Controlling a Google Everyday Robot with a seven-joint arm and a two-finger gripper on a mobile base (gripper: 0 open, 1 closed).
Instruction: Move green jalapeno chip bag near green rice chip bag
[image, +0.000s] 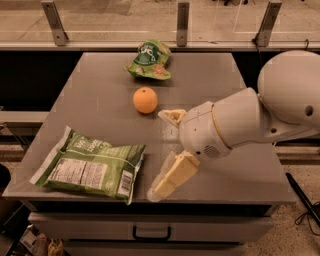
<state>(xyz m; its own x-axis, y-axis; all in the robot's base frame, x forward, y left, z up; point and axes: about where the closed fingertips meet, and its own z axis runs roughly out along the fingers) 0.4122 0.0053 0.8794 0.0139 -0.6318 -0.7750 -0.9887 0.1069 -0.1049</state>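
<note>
The green jalapeno chip bag (90, 167) lies flat at the table's front left, label side up with its barcode toward the front. The green rice chip bag (148, 61) sits at the back centre of the table. My gripper (162, 152) is open and empty above the table, just right of the jalapeno bag. One finger (172, 115) points left near the orange, the other finger (172, 175) reaches toward the front edge. The white arm (250, 120) comes in from the right.
An orange (145, 100) lies between the two bags, close to my upper finger. The grey table (210, 75) has a drawer with a handle (150, 233) at the front. A rail with metal posts (182, 22) runs behind the table.
</note>
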